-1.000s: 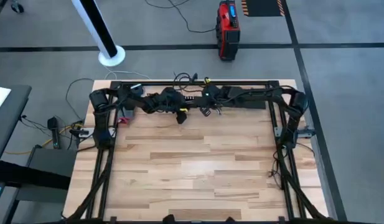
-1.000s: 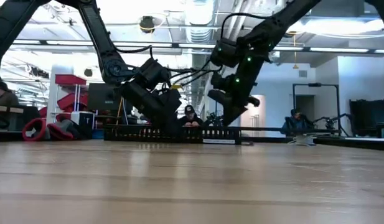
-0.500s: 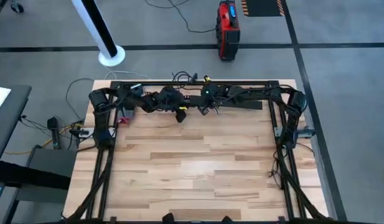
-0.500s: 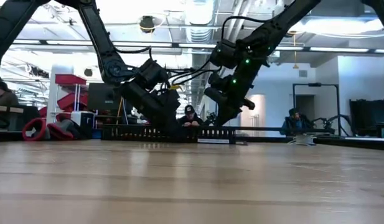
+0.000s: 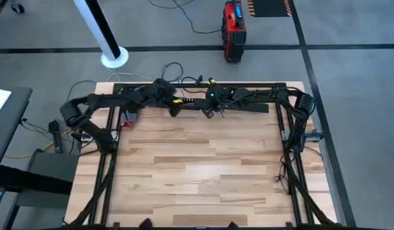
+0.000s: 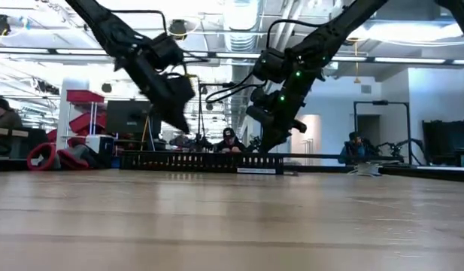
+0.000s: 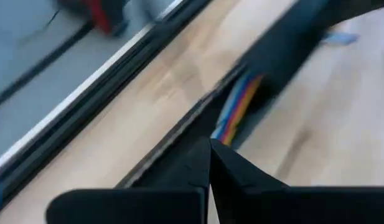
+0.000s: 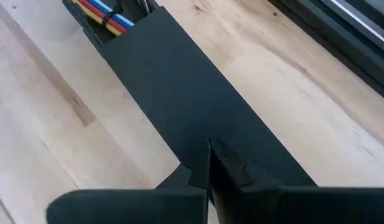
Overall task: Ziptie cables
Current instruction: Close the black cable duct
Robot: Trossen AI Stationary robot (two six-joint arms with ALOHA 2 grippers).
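Observation:
The cables (image 8: 107, 14), blue, red and yellow wires, lie inside a long black comb-slotted channel (image 6: 186, 161) along the table's far edge, with a dark band around them. They also show in the left wrist view, cables (image 7: 236, 107). A flat black strip (image 8: 185, 93) lies right of them, in line with the channel. My right gripper (image 6: 271, 144) is shut, tips down on this strip. My left gripper (image 6: 183, 128) hangs shut above the channel's left part and holds nothing. My right gripper meets the flat black strip's top face (image 8: 207, 134) with its shut fingertips, slanting down from above and from the table's right. The fingers point along the strip, toward the cables. The strip lies flat.
A small pink thing (image 5: 126, 121) sits near the table's left far corner. Loose wires (image 5: 184, 80) curl over the far edge. On the floor beyond stand a red device (image 5: 233, 29) and a white pole base (image 5: 113, 57). Bare wood (image 5: 203, 172) fills the near half.
My left gripper has risen from the channel and gone toward the table's left and far edge, its arm swinging out over the left side. My right gripper has moved a little toward the left edge, and the flat strip has slid left with it.

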